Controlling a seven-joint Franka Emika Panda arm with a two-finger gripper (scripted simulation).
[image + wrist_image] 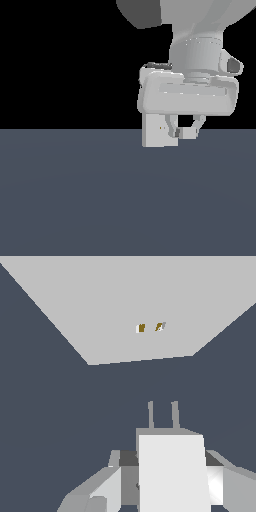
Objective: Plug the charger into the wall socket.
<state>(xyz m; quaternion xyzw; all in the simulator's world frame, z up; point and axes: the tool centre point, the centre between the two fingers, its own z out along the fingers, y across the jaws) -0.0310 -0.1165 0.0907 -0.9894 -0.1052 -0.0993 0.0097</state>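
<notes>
Grey is nearly everything here: a dark slate-grey bench (pixel 75 200) under a black background, and pale grey parts above it. In the exterior view the arm comes down from the top edge, its broad wrist block level and its gripper (pixel 185 131) pointing down just above the bench's far edge. The gripper is closed on the charger (pixel 188 133), a small pale block pinched between the two fingers (pixel 173 127); it shows only as a short bar across the fingertips. Directly to the exterior view's left of it stands the socket (pixel 157 131), a thin upright square plate whose lower edge meets the bench. A faint yellowish mark sits near its middle. The near finger overlaps the plate's edge in this view, so whether anything touches cannot be told from there.

The wrist view settles more. The charger (pixel 172 471) fills the foreground as a white box held between the fingers (pixel 97 491), with two thin grey prongs (pixel 162 415) sticking out of its far end. Beyond them lies a strip of dark bench, then the socket (pixel 100 301), a large light-grey face with two small yellow-brown holes (pixel 150 327) side by side. The prongs are clear of the plate and point towards it, roughly in line with the holes.
</notes>
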